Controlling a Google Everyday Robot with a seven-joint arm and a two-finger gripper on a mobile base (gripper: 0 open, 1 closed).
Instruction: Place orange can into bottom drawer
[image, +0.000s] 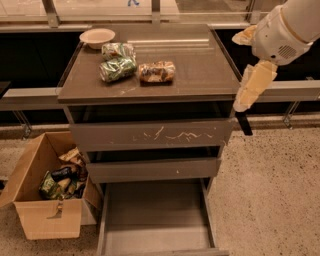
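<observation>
Cans on cabinet top (200, 65): three, from left of centre to the middle.
- one orange can (157, 71)
- two green: rear green can (118, 50), front green can (117, 69)

Bowl (97, 36): one, at the back-left corner.
Drawers: three: scratched drawer front (150, 134), middle drawer (152, 169), bottom drawer (155, 235).
Cardboard box (47, 217): one, on the floor.
Gripper (245, 112): one, just off the top's right edge.

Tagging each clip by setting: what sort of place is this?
Probably a robot test area in an office or lab: a bare drawer cabinet staged with cans, a cardboard box of mixed items, speckled floor. The gripper hangs beside the cabinet's right edge.
</observation>
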